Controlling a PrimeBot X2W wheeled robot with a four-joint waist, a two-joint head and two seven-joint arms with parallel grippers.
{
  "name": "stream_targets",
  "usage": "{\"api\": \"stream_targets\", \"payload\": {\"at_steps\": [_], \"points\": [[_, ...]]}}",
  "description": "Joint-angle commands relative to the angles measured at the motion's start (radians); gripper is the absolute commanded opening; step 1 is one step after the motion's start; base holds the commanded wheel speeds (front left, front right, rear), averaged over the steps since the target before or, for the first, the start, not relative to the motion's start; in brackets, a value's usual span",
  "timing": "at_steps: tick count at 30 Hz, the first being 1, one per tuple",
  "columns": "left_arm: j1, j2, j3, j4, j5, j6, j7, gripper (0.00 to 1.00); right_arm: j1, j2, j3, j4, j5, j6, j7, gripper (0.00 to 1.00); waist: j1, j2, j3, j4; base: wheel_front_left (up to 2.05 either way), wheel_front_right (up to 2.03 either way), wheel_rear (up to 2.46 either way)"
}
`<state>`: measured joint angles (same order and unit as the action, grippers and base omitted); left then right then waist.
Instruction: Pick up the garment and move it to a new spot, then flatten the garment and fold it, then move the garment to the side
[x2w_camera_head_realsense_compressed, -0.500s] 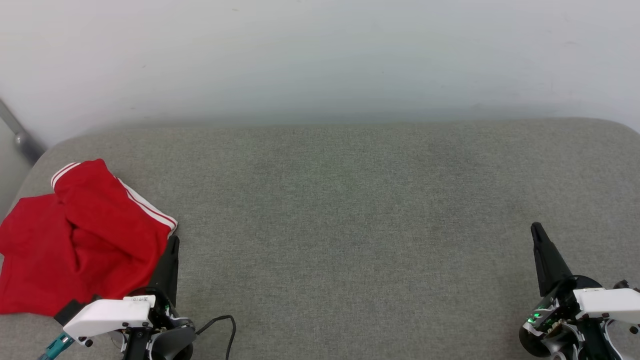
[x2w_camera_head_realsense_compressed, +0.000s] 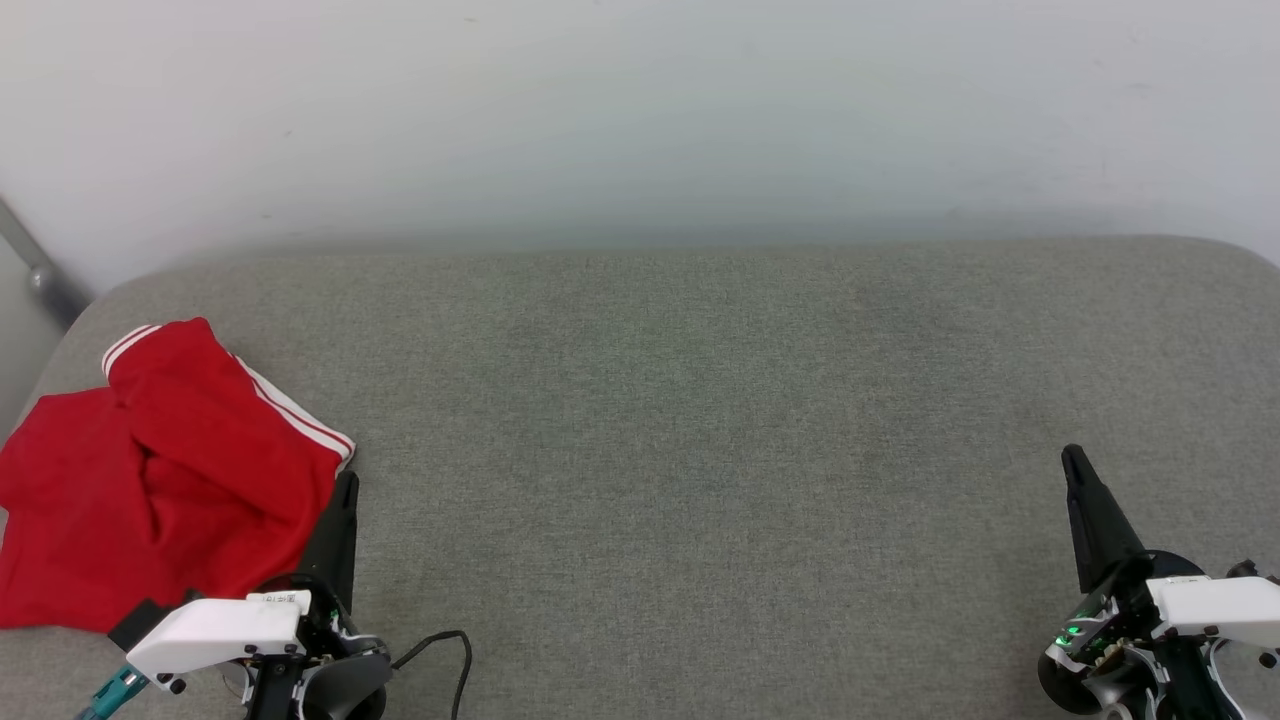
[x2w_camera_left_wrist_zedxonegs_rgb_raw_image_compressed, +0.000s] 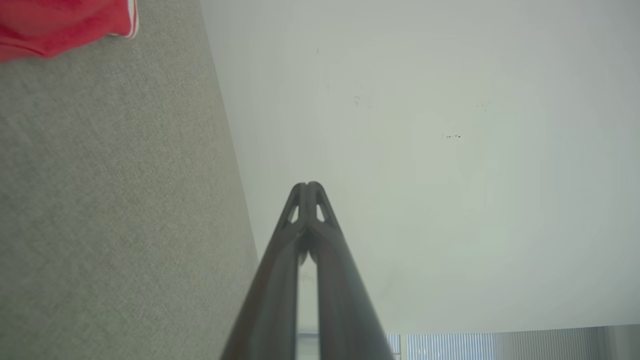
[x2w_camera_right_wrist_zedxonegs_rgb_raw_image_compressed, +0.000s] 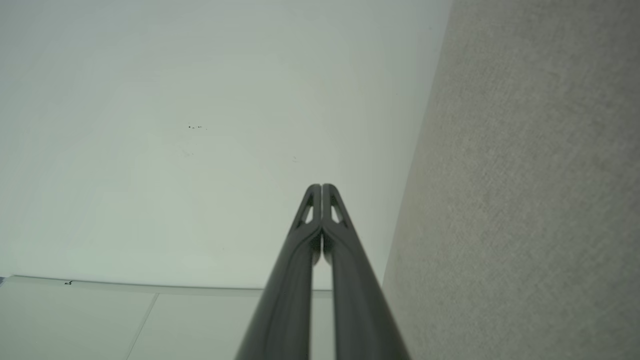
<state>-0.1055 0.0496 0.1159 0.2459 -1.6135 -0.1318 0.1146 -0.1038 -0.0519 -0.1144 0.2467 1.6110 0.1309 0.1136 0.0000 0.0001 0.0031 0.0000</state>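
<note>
red, white-striped garment (x2w_camera_head_realsense_compressed: 150, 470); grey couch (x2w_camera_head_realsense_compressed: 700, 450)

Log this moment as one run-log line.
garment: red, bunched, unheld, left end of grey cushion | left gripper: shut, empty, beside garment | right gripper: shut, empty, far right

Garment (x2w_camera_head_realsense_compressed: 150, 480), bunched at near left: left margin cut by the head view's edge, folds hiding its under faces. In the left wrist view its trimmed corner runs off the top-left edge, soft-focused. Left gripper (x2w_camera_head_realsense_compressed: 347, 482) and right gripper (x2w_camera_head_realsense_compressed: 1072, 458): wrist housings cut off at the near edge.
</note>
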Motion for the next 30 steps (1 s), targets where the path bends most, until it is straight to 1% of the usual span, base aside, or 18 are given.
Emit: {"api": "stream_targets", "payload": {"at_steps": [1, 3, 4, 5, 6, 7, 14, 20, 26, 30], "points": [[-0.007, -0.002, 0.002, 0.0, 0.002, -0.003, 0.002, 0.0, -0.011, 0.004, 0.001, 0.001, 0.004, 0.0, 0.0, 0.0, 0.0, -0.0001, 0.0, 0.0, 0.0, 0.0, 0.0], [-0.007, -0.002, 0.002, 0.0, 0.002, -0.003, 0.002, 0.0, -0.011, 0.004, 0.001, 0.001, 0.004, 0.0, 0.0, 0.0, 0.0, -0.0001, 0.0, 0.0, 0.0, 0.0, 0.0], [0.001, 0.0, -0.001, 0.003, 0.0, 0.0, 0.0, 1.0, 0.002, 0.0, 0.0, 0.002, -0.001, 0.0, 0.0, 1.0, 0.0, -0.0001, 0.0, 0.0, 0.0, 0.0, 0.0], [0.005, 0.0, -0.003, 0.01, 0.0, 0.0, -0.001, 1.0, 0.006, 0.0, 0.001, 0.009, -0.001, 0.0, -0.001, 1.0, 0.0, -0.0001, 0.0, 0.0, 0.0, 0.0, 0.0], [0.012, -0.001, -0.005, 0.017, 0.0, 0.0, -0.001, 0.0, 0.013, 0.0, 0.001, 0.018, -0.001, 0.0, -0.001, 0.0, 0.0, -0.0001, 0.0, 0.0, 0.0, 0.0, 0.0], [0.015, -0.001, -0.009, 0.019, 0.001, 0.001, -0.004, 1.0, 0.016, 0.0, 0.002, 0.019, -0.003, 0.0, -0.003, 1.0, 0.0, -0.0001, 0.0, 0.0, 0.0, 0.0, 0.0], [0.012, 0.0, -0.051, 0.0, 0.019, 0.001, -0.04, 1.0, 0.023, -0.003, 0.023, -0.004, -0.03, 0.0, -0.038, 1.0, 0.0, -0.0001, 0.001, 0.0, 0.0, 0.0, 0.0], [0.006, 0.001, -0.073, -0.014, 0.066, 0.001, -0.07, 1.0, 0.026, -0.013, 0.043, -0.021, -0.065, 0.0, -0.069, 1.0, 0.0, -0.0001, 0.002, 0.001, 0.0, 0.0, 0.0], [0.003, 0.0, -0.082, -0.038, 0.159, 0.001, -0.097, 1.0, 0.024, -0.029, 0.065, -0.031, -0.151, 0.0, -0.096, 1.0, 0.0, -0.0001, 0.002, 0.002, 0.0, 0.0, 0.0], [0.001, 0.002, -0.092, -0.051, 0.276, 0.001, -0.114, 1.0, 0.024, -0.032, 0.074, -0.039, -0.232, 0.0, -0.113, 1.0, 0.0, -0.0001, 0.002, 0.003, 0.0, 0.0, 0.0]]}}
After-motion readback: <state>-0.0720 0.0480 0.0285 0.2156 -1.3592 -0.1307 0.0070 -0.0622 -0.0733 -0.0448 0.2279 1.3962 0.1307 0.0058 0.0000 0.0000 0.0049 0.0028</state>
